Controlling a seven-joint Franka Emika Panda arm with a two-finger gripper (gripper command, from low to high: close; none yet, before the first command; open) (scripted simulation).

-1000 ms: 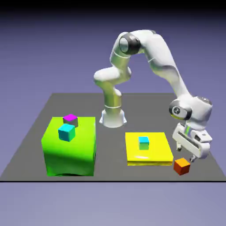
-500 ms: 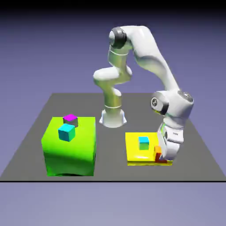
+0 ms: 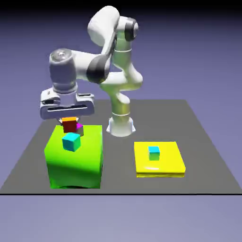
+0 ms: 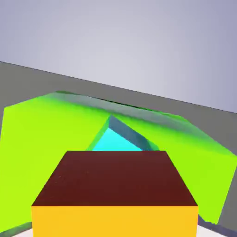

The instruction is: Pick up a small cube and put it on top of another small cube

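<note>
Holding the orange cube [image 3: 70, 125] clamped by its side faces, the end effector [image 3: 67, 117] hangs just above the cyan cube [image 3: 79, 127] on the green block [image 3: 75, 163], at about 9 o'clock from the yellow slab [image 3: 159, 159]. Rigid, light and smooth-faced, the orange cube likely needs a square, centred grip.
</note>
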